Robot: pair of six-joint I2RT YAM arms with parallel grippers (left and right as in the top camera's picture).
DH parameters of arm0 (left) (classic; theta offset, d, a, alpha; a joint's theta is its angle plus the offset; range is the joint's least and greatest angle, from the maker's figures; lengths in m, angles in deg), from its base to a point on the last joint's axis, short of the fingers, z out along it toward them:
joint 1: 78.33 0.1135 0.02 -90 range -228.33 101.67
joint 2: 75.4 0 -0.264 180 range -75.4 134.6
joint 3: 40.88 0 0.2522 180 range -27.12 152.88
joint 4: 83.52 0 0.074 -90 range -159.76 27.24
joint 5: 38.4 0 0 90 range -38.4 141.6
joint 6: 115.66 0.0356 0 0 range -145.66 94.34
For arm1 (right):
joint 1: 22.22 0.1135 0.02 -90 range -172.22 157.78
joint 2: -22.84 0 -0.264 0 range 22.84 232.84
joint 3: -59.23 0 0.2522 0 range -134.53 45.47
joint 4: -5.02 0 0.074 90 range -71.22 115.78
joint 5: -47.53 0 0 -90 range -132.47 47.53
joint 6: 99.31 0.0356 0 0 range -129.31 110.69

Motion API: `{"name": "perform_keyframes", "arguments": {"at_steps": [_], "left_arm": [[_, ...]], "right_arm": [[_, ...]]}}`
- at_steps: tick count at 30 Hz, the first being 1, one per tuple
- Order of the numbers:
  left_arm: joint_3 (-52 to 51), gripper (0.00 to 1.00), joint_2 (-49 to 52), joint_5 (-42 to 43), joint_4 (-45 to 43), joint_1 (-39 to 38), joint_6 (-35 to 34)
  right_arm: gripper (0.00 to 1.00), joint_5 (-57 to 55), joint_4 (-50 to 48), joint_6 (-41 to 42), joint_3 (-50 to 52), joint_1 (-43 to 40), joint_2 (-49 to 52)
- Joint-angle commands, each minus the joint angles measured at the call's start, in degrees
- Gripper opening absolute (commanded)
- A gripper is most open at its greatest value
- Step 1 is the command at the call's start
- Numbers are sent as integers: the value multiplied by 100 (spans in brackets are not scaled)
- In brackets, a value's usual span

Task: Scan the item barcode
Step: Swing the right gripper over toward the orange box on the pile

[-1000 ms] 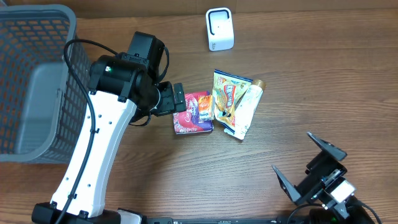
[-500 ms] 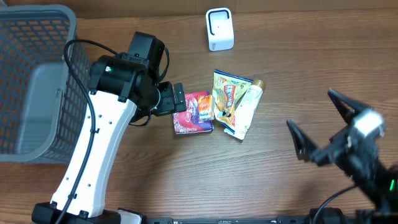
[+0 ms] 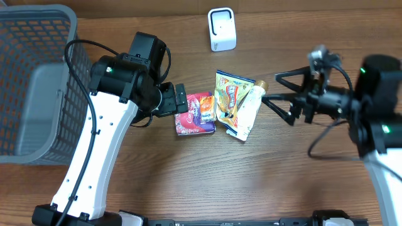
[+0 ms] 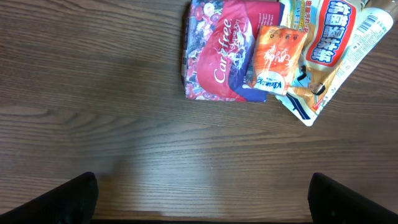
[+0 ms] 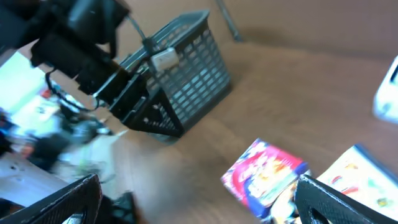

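Glossy, crinkled flat packets [image 3: 217,105] lie on the wood-grain worktop [image 3: 207,169]; the left gripper [image 3: 181,100] gapes beside them, and the right gripper [image 3: 281,93], also open, has swung in from the near edge.

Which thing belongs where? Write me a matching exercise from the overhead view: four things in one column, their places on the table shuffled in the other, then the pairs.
Things
1. grey plastic mesh basket
2. white box-shaped scanner
3. red and purple glossy pack of panty liners
4. white soft pouch with a gold cap

Places
A. right side of the pile of packets
B. alone near the far edge of the table
C. left end of the table
D. left side of the pile of packets

Pairs: 1-C, 2-B, 3-D, 4-A
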Motion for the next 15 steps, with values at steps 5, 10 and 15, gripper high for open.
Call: {"name": "perform_keyframes", "arguments": {"at_steps": [5,10,15], "left_arm": [[79,100,-63,-79,-11,7,90],[79,100,-63,-79,-11,7,90],[79,100,-63,-79,-11,7,90]], "right_arm": [[100,-1904,136,2151,-105,162,896],[100,-4000,656,3123,-105,455,1224],[100,-4450,715,3359,-103,586,1683]]}}
